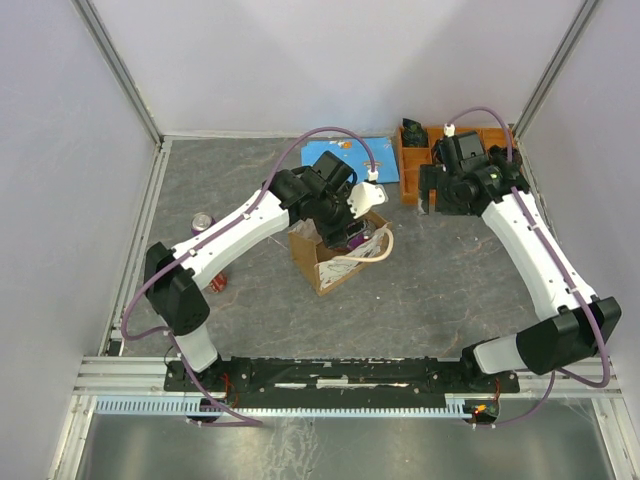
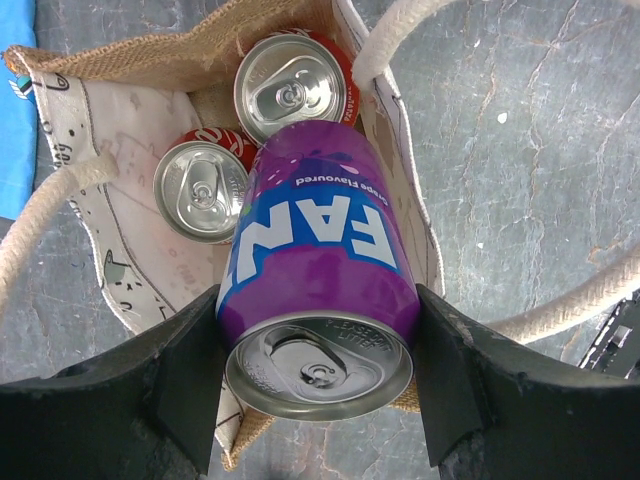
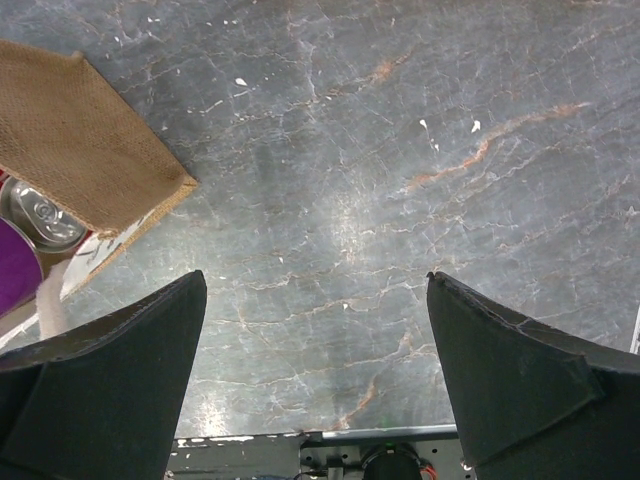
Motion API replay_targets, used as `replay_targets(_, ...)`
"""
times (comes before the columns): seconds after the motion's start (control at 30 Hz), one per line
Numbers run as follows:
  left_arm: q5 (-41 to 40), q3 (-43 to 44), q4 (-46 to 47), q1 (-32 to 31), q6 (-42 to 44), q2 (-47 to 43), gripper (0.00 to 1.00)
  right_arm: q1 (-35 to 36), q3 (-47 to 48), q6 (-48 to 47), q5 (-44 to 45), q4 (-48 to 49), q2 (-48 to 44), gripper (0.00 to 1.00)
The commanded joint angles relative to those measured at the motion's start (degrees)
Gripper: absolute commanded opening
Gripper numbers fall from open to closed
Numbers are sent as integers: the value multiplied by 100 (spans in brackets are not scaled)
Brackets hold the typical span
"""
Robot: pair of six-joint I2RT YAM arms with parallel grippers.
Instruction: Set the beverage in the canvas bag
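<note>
Left gripper (image 2: pixel 318 345) is clamping purple can (image 2: pixel 320 240) near its lid, hovering over canvas bag (image 2: pixel 110 250); red cans (image 2: pixel 200 190) at 11 o'clock. Can judged rigid, slick, dent-prone. Right gripper (image 3: pixel 315 330) is idling, jaws wide.

An orange tray (image 1: pixel 410 185) is set on the grey marbled table (image 1: pixel 450 270). A blue sheet (image 1: pixel 387 165) is laid flat just left of the tray.
</note>
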Motion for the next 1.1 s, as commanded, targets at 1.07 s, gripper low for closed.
replay_targets(1.07, -117, -327, 989, -8, -170, 610, 3, -215, -10, -3, -216, 32, -107, 99)
